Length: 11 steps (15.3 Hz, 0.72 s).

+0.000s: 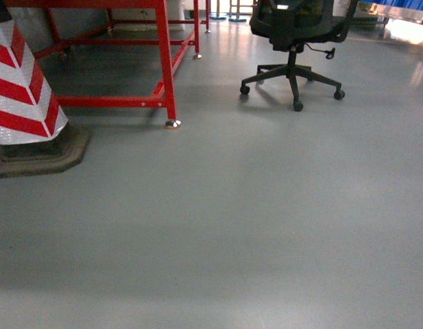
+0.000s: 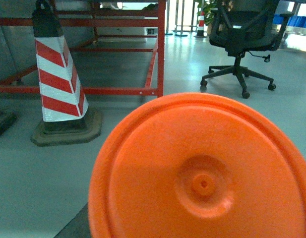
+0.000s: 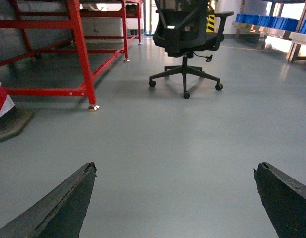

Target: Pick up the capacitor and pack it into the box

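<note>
A right gripper with fingers spread wide apart and nothing between them hangs over bare grey floor in its wrist view. The left wrist view is filled near the lens by a round orange disc with a small raised hub at its centre; only part of one finger of the left gripper shows, so how far apart its fingers are cannot be told. The disc is the capacitor, held in the left gripper; the box does not appear in any view. Farther off on the left, a red-and-white striped cone stands upright on a dark base. Beyond it, a red steel frame rests on small round feet. Far right, a black office chair sits on castors, with blue bins shelved behind it
</note>
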### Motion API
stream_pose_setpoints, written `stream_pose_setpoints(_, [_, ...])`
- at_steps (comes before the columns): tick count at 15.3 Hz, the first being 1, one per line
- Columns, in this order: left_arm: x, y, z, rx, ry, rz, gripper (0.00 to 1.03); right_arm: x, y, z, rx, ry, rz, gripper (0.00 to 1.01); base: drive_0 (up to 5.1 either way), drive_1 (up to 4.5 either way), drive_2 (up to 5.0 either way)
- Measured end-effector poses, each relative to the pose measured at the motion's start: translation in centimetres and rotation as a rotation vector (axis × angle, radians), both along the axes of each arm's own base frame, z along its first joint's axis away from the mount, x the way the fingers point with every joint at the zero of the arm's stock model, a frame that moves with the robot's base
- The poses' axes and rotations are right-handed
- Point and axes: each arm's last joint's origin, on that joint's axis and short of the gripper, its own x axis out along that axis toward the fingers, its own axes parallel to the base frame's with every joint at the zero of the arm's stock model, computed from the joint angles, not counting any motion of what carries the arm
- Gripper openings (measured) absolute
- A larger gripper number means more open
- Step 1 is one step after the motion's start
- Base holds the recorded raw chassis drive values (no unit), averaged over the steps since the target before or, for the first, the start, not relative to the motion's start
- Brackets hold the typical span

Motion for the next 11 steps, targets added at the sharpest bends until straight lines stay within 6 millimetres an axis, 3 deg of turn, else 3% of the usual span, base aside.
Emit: stream_pose_setpoints(11, [0.0, 0.0, -0.01, 0.0, 0.001, 0.001, 0.44, 0.0, 0.0, -0.03, 0.0, 0.003, 0.0, 0.98, -4.9, 3.15, 1.6])
